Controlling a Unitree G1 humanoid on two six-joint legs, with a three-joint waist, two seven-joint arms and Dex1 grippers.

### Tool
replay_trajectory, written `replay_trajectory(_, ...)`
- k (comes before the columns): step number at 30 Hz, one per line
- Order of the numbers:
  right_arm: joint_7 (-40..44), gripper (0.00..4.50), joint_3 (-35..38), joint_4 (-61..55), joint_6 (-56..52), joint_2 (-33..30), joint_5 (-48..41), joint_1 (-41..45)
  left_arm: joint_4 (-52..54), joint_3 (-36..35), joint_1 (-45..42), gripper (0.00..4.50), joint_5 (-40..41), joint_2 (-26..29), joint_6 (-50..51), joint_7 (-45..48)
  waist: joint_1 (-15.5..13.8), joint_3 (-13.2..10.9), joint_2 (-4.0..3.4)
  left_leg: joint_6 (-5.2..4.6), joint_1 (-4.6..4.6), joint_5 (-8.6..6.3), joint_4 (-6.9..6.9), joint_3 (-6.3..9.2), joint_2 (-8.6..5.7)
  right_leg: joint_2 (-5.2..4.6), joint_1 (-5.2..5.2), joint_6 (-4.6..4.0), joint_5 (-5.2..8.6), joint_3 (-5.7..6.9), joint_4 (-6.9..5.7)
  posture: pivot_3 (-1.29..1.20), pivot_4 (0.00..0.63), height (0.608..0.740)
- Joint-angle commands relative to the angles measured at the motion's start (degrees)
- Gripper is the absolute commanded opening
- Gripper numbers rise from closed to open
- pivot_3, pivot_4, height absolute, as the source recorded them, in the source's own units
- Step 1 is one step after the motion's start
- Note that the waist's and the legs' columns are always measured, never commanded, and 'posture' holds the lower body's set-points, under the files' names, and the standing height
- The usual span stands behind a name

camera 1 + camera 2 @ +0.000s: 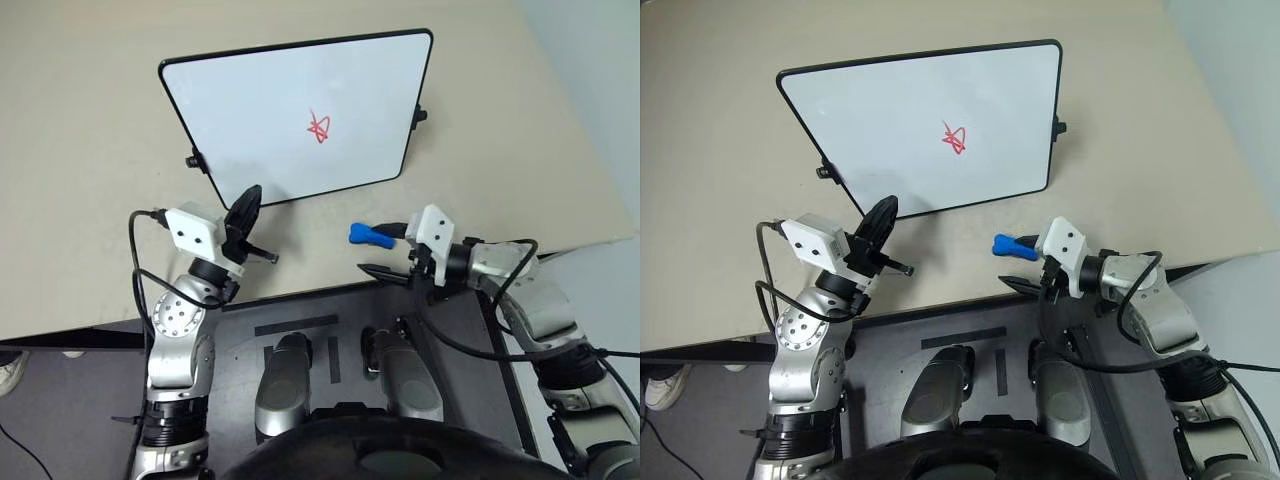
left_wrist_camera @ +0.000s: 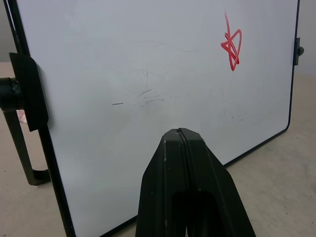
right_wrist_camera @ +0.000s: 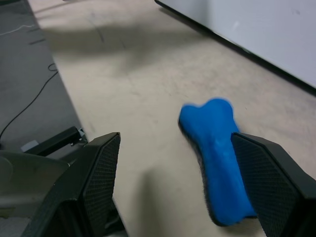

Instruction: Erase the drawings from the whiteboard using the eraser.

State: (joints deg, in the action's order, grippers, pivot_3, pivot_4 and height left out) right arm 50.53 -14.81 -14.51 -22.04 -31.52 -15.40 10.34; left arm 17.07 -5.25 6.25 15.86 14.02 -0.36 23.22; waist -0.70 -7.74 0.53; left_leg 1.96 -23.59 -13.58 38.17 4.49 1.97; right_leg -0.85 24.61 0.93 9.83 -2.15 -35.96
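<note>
whiteboard: red drawings | eraser: on table, beside right pincer

This looks like a robotics lab or test room rather than a home. A bare beige table fills most of the frame and carries a single propped-up whiteboard as a staged prop. At the lower left a dark grey floor shows a loose black cable and the toe of a person's shoe, and a plain pale wall rises at the upper right.
</note>
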Motion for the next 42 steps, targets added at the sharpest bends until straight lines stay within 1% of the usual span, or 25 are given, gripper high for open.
replay_trajectory(1, 0.9, 3.78, -0.1, 1.5, 2.9, 0.2, 1.1, 1.3, 2.4, 0.1, 0.2, 0.0, 0.2, -0.3, -1.7, 0.1, 0.0, 0.0, 0.0, 0.0, 0.0, -0.01, 0.0, 0.0, 0.0, 0.0, 0.0, 0.0, 0.0, 0.0, 0.0, 0.0, 0.15, 0.74)
replay_trajectory(6, 0.9, 3.78, -0.6, 4.2, 4.6, 1.1, 2.2, 2.3, 2.4, 0.3, -0.2, 0.0, -0.1, -0.5, -1.8, -0.3, 0.0, 0.0, 0.0, 0.0, 0.01, 0.0, 0.0, 0.0, 0.0, 0.0, -0.01, -0.02, -0.01, -0.01, 0.01, 0.0, 0.15, 0.74)
replay_trajectory(9, 0.8, 3.22, -0.5, 5.3, 5.4, 1.6, 2.8, 2.8, 2.3, 0.2, -0.3, 0.0, -0.2, -0.7, -1.9, -0.4, 0.0, 0.0, 0.0, 0.0, 0.05, 0.0, 0.0, 0.0, 0.01, 0.0, -0.03, -0.03, -0.02, -0.01, 0.0, 0.0, 0.15, 0.74)
replay_trajectory(14, -0.1, 1.47, 0.1, 6.6, 6.8, 2.1, 3.9, 3.3, 1.9, 0.2, -0.8, 0.0, -0.3, -0.8, -2.0, -0.5, 0.1, 0.0, 0.0, 0.01, 0.14, -0.01, 0.0, 0.0, 0.01, 0.0, -0.12, -0.03, -0.02, -0.01, 0.0, 0.0, 0.15, 0.74)
replay_trajectory(17, -0.5, 0.3, 0.6, 6.9, 7.8, 2.1, 4.6, 3.4, 1.5, 0.2, -1.1, 0.0, -0.3, -0.8, -2.2, -0.4, 0.1, 0.0, 0.0, 0.01, 0.16, -0.01, -0.01, 0.0, 0.02, -0.01, -0.15, -0.02, -0.02, -0.01, 0.0, 0.0, 0.15, 0.74)
replay_trajectory(18, -0.7, 0.02, 0.8, 7.0, 8.1, 2.1, 4.7, 3.5, 1.4, 0.2, -1.1, 0.0, -0.3, -0.9, -2.2, -0.4, 0.1, 0.0, 0.0, 0.01, 0.16, -0.01, -0.01, 0.0, 0.02, -0.01, -0.15, -0.03, -0.02, -0.01, 0.0, 0.0, 0.15, 0.74)
replay_trajectory(22, -1.6, 0.02, 2.1, 6.9, 9.3, 2.5, 4.9, 4.7, 0.9, 0.3, -1.6, 0.0, -0.3, -1.0, -2.4, -0.3, 0.0, 0.0, 0.0, 0.0, 0.16, -0.01, 0.0, 0.0, 0.01, -0.01, -0.16, -0.03, -0.02, -0.01, 0.01, 0.0, 0.15, 0.74)
replay_trajectory(25, -1.8, 0.02, 2.6, 5.2, 11.2, 2.8, 5.0, 7.6, 0.4, 0.2, -2.1, 0.0, -0.2, -1.0, -2.4, -0.2, 0.1, 0.0, -0.01, 0.01, 0.16, 0.0, 0.0, -0.01, 0.02, -0.01, -0.13, -0.02, -0.02, -0.02, 0.01, 0.0, 0.15, 0.74)
replay_trajectory(28, -0.6, 0.02, 1.9, 4.0, 14.2, 4.2, 5.0, 14.5, -0.1, 0.2, -2.1, 0.0, -0.1, -1.0, -2.6, 0.2, 0.5, 0.0, -0.03, 0.01, 0.18, 0.0, 0.0, -0.01, 0.02, -0.01, -0.11, -0.04, -0.03, -0.02, -0.01, 0.0, 0.15, 0.74)
replay_trajectory(30, 0.1, 0.02, 0.3, 5.7, 18.4, 5.1, 7.1, 19.0, -0.3, 0.4, -2.3, 0.0, -0.2, -1.1, -2.7, 0.2, 0.7, 0.0, -0.04, 0.03, 0.18, 0.01, -0.02, -0.02, 0.02, 0.01, -0.04, -0.11, -0.07, -0.04, -0.03, 0.0, 0.15, 0.74)
replay_trajectory(33, -0.8, 0.02, -1.9, 12.3, 28.1, 7.4, 12.0, 25.3, -0.4, 0.9, -2.4, 0.0, -0.5, -1.4, -3.0, 0.1, 0.6, 0.0, -0.03, 0.03, 0.19, 0.0, -0.08, 0.02, 0.08, 0.03, 0.0, -0.19, -0.11, -0.03, -0.03, 0.0, 0.15, 0.74)
replay_trajectory(37, -1.6, 0.02, -4.4, 23.4, 40.5, 8.7, 18.1, 30.0, -0.4, 1.0, -2.1, 0.0, -0.6, -1.7, -3.6, -0.2, 0.2, 0.0, -0.03, 0.07, 0.15, -0.05, -0.12, 0.04, 0.1, -0.01, 0.11, -0.24, -0.13, -0.02, -0.02, 0.0, 0.15, 0.74)
replay_trajectory(40, -5.5, 0.02, -5.7, 34.5, 50.0, 10.1, 23.4, 34.2, -0.3, 1.0, -1.6, 0.0, -0.9, -2.1, -4.1, -0.9, 0.1, 0.0, -0.05, 0.05, 0.05, -0.09, -0.1, 0.02, 0.08, -0.09, 0.21, -0.26, -0.14, -0.01, -0.02, 0.0, 0.15, 0.74)
replay_trajectory(42, -9.2, 0.02, -5.6, 41.0, 53.7, 11.2, 26.2, 36.9, 0.0, 1.0, -1.3, 0.0, -1.1, -2.3, -4.4, -1.3, 0.2, 0.0, -0.05, 0.06, -0.01, -0.1, -0.09, 0.01, 0.09, -0.12, 0.3, -0.32, -0.18, -0.01, -0.05, 0.0, 0.15, 0.74)
